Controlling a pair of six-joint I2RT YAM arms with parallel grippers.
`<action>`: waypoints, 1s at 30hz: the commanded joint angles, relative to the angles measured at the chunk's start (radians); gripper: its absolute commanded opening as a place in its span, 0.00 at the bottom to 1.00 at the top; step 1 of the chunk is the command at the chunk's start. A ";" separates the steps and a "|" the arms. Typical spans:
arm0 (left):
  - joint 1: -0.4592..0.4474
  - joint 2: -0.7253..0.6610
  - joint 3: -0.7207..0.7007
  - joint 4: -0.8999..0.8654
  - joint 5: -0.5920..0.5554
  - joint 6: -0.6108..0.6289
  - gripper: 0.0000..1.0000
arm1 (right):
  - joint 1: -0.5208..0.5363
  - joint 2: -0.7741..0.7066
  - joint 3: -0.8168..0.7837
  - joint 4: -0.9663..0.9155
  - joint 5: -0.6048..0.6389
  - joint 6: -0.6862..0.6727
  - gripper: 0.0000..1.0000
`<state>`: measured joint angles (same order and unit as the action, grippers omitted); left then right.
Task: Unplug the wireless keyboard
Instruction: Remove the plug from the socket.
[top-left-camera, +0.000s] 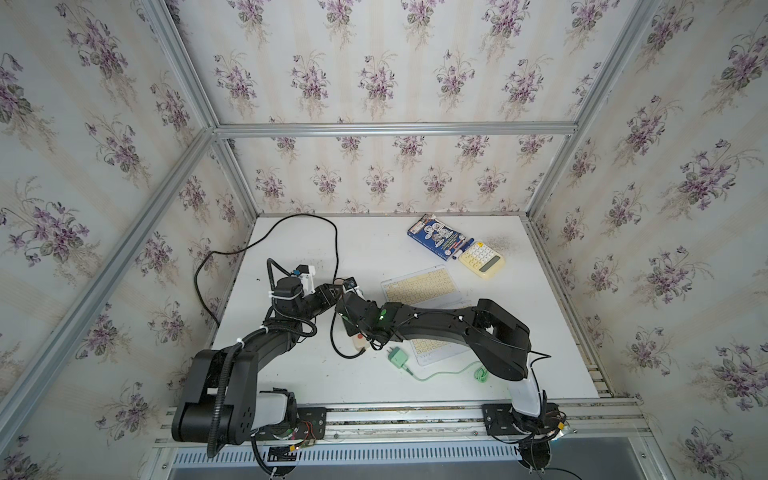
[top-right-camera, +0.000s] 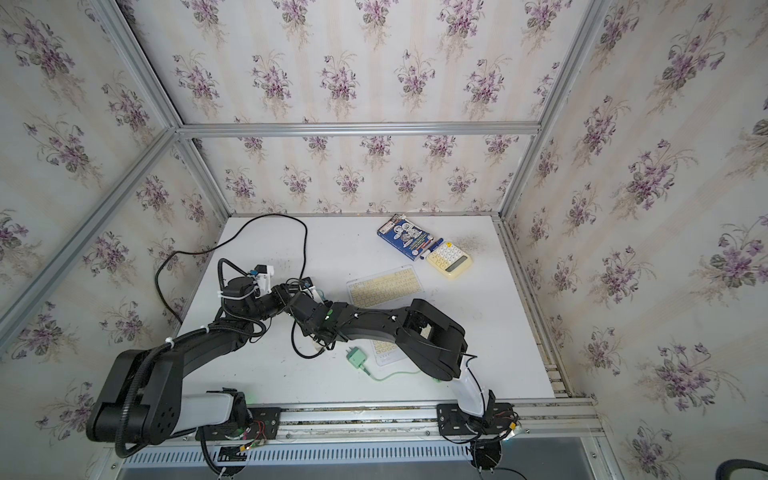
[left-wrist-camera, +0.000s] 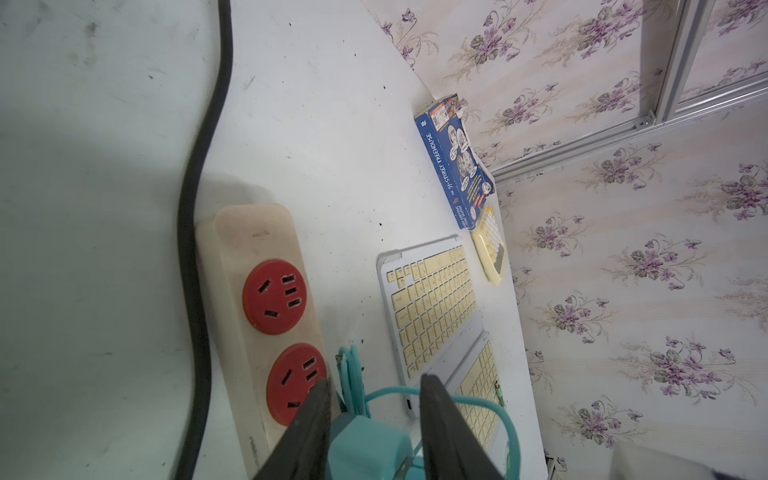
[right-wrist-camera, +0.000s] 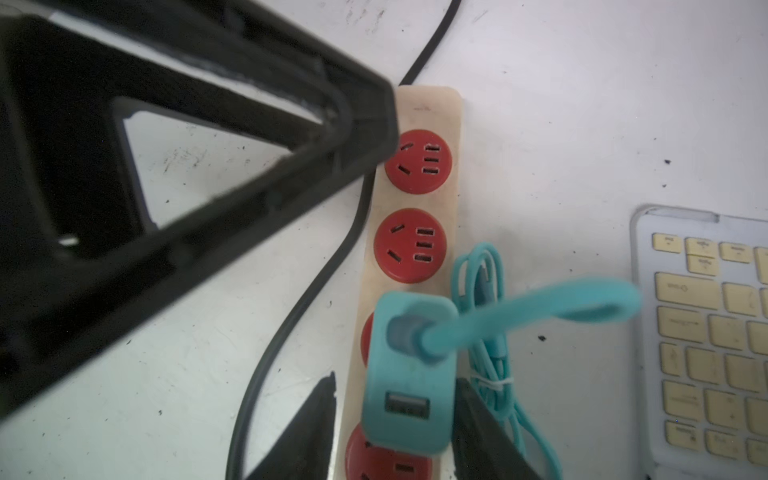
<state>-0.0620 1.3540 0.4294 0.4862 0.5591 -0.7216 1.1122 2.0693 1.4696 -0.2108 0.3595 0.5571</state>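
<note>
The cream power strip (right-wrist-camera: 428, 104) lies left of centre on the white table (top-left-camera: 374, 249), and both arms reach in over it. In the right wrist view its two red sockets in the upper middle of the frame show bare slots. The next socket down holds the teal adapter (right-wrist-camera: 390, 374), which stands upright in it. The adapter in turn holds a teal cable (right-wrist-camera: 540, 303) in one port, while the USB port beside it is bare. The right claw (right-wrist-camera: 395, 378) straddles this adapter at the bottom of the frame, partly open. One finger is tight against the adapter's side and the other stands a little apart, so it has no grip. A finger (right-wrist-camera: 353, 124) of the left arm fills the upper left of that frame, its tip over the edge of the top socket. In the left wrist view the left claw (left-wrist-camera: 376, 380) is also partly open and holds nothing, with the adapter (left-wrist-camera: 365, 444) seen between its fingers at the bottom edge. The wireless keyboard (top-left-camera: 419, 286) lies flat at the centre of the table, right of the strip. A second keyboard (top-left-camera: 434, 347) overlaps its lower edge and lies partly under the right arm. I cannot tell which keyboard the teal cable runs to. A loose green adapter (top-left-camera: 398, 357) lies on the table at lower centre. A blue book (top-left-camera: 432, 237) and a yellow calculator (top-left-camera: 482, 259) lie touching at the upper right. A black cord (left-wrist-camera: 187, 257) runs alongside the strip.
</note>
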 joint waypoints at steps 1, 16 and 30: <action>-0.010 0.040 0.012 0.053 0.012 0.007 0.38 | -0.002 0.022 0.026 0.015 0.025 0.007 0.47; -0.078 0.184 0.027 0.126 0.000 -0.041 0.34 | -0.008 0.060 0.032 0.042 0.070 0.035 0.14; -0.087 0.368 0.031 0.213 0.035 -0.121 0.23 | -0.008 0.059 0.023 0.052 0.056 0.058 0.03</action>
<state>-0.1402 1.7115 0.4614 0.8040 0.5716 -0.8299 1.1034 2.1231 1.4834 -0.1753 0.4236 0.6056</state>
